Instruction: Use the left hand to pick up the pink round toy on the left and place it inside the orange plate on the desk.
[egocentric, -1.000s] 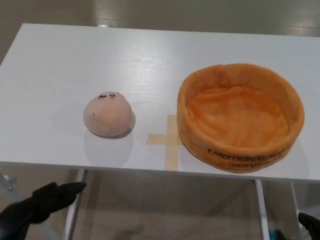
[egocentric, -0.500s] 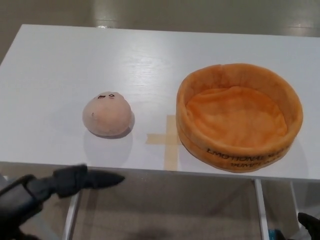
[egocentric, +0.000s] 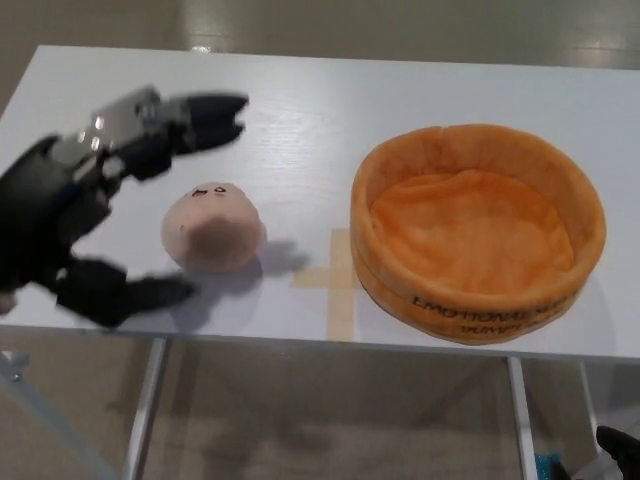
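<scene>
half a second before, my left hand (egocentric: 95, 205) had been low, below the desk's near edge; it had since risen over the white desk (egocentric: 300, 110) and hung spread wide around the pink round toy (egocentric: 212, 227), fingers (egocentric: 195, 115) above it at the far side and thumb (egocentric: 125, 292) at the near side, holding nothing. the toy was a soft pink dome with small dark face marks on top, sitting on the desk left of a tan tape cross (egocentric: 335, 278). the orange plate (egocentric: 478, 232), a plush dish with dark lettering on its wall, sat empty to the right. only a sliver of my right hand (egocentric: 622, 447) showed; i couldn't tell its state.
</scene>
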